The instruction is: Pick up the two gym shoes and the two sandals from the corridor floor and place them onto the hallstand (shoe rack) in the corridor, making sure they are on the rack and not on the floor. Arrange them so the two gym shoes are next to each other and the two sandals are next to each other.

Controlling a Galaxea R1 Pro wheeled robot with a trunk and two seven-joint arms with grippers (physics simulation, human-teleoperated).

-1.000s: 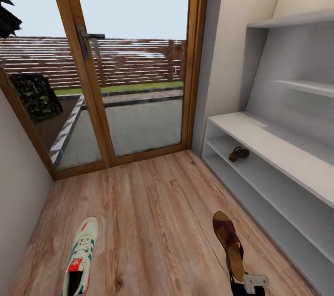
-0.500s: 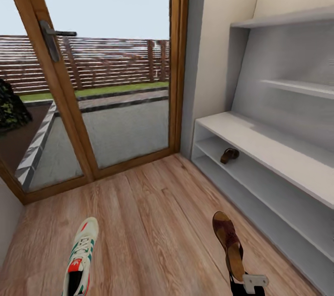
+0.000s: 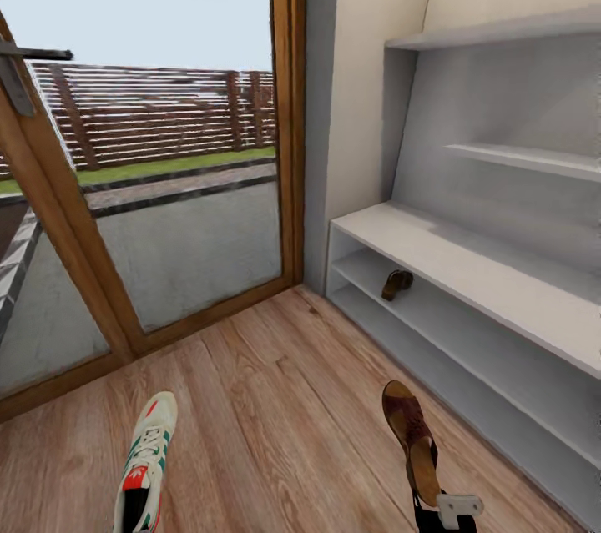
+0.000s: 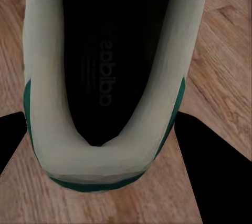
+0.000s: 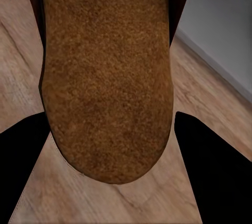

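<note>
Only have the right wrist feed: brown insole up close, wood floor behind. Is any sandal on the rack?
Observer: Yes. One racked sandal lies on the hallstand's upper open shelf, near the door end.
Operator: What's on the left wrist feed?
Observer: A gym shoe, heel opening toward the camera, corridor floor behind it.
Operator: What's ahead?
Observer: A glazed wooden door at the corridor's end; the hallstand runs along the right wall.

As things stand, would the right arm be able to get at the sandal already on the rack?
Probably not yet. The right gripper is already shut on a sandal, and the shelved sandal sits on the far end of the rack, well ahead with open floor between.
</note>
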